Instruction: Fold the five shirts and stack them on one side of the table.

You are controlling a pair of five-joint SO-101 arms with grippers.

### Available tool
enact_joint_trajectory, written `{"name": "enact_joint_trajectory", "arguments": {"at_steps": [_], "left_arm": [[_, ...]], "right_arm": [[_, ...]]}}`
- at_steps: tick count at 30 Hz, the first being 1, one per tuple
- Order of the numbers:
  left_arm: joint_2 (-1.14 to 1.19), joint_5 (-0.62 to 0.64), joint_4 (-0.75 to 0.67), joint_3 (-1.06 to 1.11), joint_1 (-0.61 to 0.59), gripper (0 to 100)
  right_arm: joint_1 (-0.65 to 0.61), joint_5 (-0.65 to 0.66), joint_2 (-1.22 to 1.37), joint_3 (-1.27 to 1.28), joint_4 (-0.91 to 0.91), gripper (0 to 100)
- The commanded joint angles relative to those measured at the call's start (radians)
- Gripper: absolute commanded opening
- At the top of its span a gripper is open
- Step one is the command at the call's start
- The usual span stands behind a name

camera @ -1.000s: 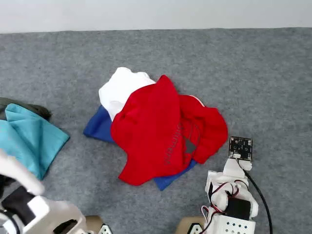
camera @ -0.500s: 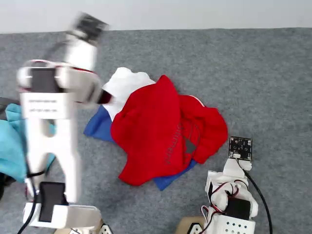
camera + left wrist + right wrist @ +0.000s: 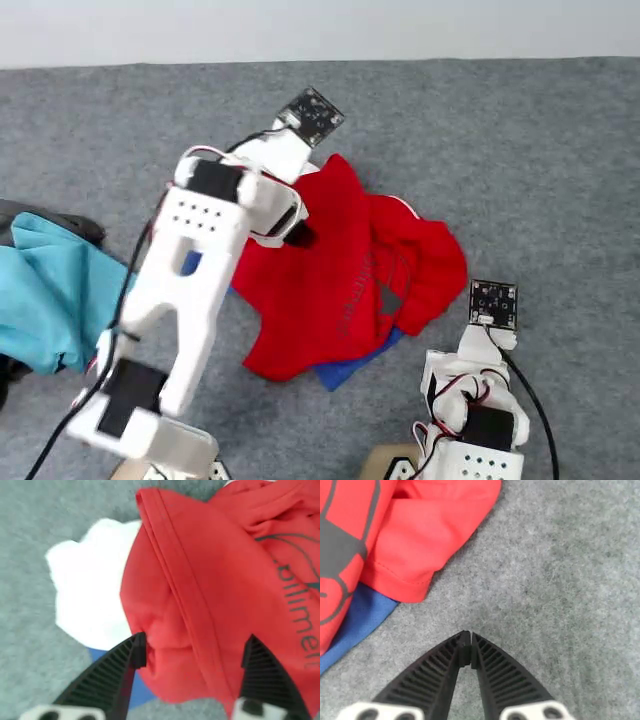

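Note:
A crumpled red shirt [image 3: 350, 270] tops the pile at mid-table, over a blue shirt [image 3: 350, 368]. My left gripper [image 3: 298, 232] hangs over the red shirt's upper left part. In the left wrist view that gripper [image 3: 192, 652] is open, its fingers [image 3: 117, 672] straddling a fold of the red shirt [image 3: 210, 595], with the white shirt [image 3: 90, 595] and a strip of blue shirt [image 3: 117, 692] beside it. My right arm [image 3: 470, 390] rests at the pile's lower right. Its gripper [image 3: 470, 650] is shut and empty above bare carpet, near the red shirt's hem [image 3: 420, 535] and the blue shirt [image 3: 355, 625].
A teal shirt [image 3: 50, 290] lies at the left edge on top of a dark garment [image 3: 60, 222]. Grey carpet [image 3: 530, 170] covers the table, with open room at the right and along the back. A pale wall runs behind.
My left arm has swung from the lower left corner up and across, and now hangs over the red shirt, covering most of the white one. The right arm has kept still.

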Motion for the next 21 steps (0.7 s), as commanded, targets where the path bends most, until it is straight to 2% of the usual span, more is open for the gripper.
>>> {"name": "enact_joint_trajectory", "arguments": {"at_steps": [1, 9, 12, 16, 21], "left_arm": [[0.112, -0.006, -0.077, -0.004, 0.000, 30], [0.371, -0.006, -0.170, -0.007, 0.000, 30], [0.400, -0.011, -0.110, -0.067, 0.002, 21], [0.427, -0.080, -0.066, -0.110, 0.011, 1], [0.376, -0.084, 0.043, -0.194, -0.038, 0]], "right_arm": [[0.008, -0.005, -0.012, 0.015, -0.019, 1.0], [0.008, -0.005, -0.012, 0.015, -0.019, 1.0], [0.008, -0.005, -0.012, 0.015, -0.019, 1.0], [0.008, -0.005, -0.012, 0.015, -0.019, 1.0], [0.008, -0.005, -0.012, 0.015, -0.019, 1.0]]}}
